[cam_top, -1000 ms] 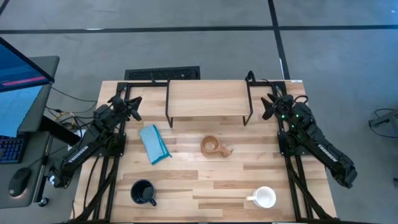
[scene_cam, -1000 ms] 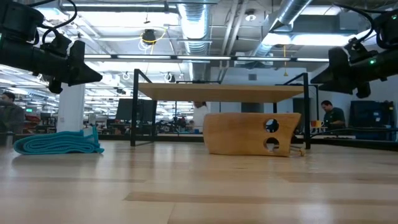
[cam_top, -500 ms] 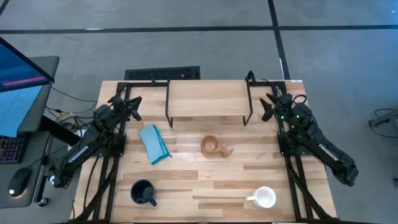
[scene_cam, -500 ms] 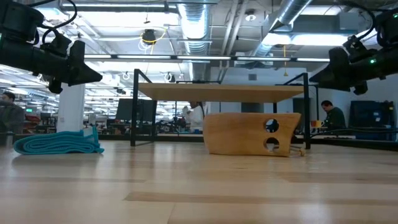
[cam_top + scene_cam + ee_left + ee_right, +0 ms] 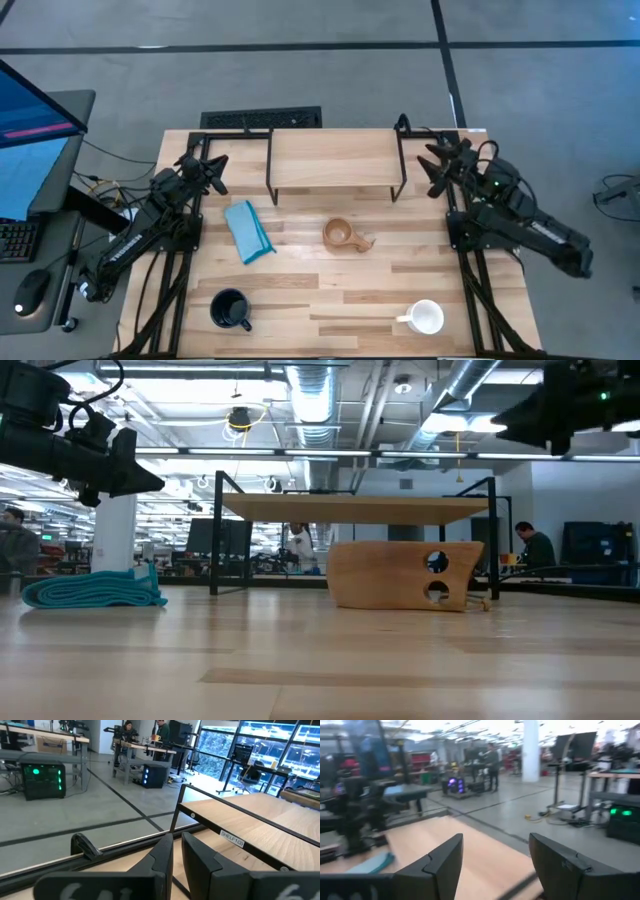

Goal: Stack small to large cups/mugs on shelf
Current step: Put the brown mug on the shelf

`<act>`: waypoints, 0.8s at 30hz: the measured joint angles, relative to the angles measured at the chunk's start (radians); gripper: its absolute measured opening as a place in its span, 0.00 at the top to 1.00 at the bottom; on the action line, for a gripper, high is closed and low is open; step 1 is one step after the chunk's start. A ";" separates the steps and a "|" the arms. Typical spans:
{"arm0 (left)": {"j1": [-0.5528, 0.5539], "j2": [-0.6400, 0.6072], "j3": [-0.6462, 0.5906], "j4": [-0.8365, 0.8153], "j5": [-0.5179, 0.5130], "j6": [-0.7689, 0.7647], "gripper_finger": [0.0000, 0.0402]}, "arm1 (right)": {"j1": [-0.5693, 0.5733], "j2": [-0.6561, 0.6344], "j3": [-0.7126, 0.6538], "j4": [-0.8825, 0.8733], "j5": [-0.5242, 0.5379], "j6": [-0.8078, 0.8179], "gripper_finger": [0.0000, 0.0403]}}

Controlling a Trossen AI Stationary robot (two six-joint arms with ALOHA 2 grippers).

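The shelf (image 5: 335,158) stands at the table's far middle on thin black legs; it also shows in the low view (image 5: 355,508) and the left wrist view (image 5: 250,817). The tan wooden cup (image 5: 340,235) sits on the table in front of it, and shows in the low view (image 5: 400,573). The dark mug (image 5: 230,308) stands near the front left. The white mug (image 5: 426,317) stands near the front right. My left gripper (image 5: 214,166) (image 5: 176,852) hangs shut and empty left of the shelf. My right gripper (image 5: 432,166) (image 5: 495,855) is open and empty, raised right of the shelf.
A folded blue cloth (image 5: 248,230) lies on the table between the shelf's left legs and the dark mug. A desk with a monitor (image 5: 35,120) stands beyond the table's left edge. People move in the room behind the table.
My right gripper has risen, going well up in the low view, and it has turned a little. The cups and the shelf have not moved.
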 joint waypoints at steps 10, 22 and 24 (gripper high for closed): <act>0.000 0.000 0.000 0.001 0.000 -0.001 0.93 | 0.214 0.326 0.217 -0.033 0.000 -0.096 0.38; 0.000 0.000 0.001 -0.002 0.000 0.002 0.93 | 0.491 0.761 0.535 -0.238 0.017 -0.105 0.38; 0.000 0.000 0.001 -0.003 0.000 -0.005 0.93 | 0.518 0.816 0.567 -0.281 0.061 -0.105 0.38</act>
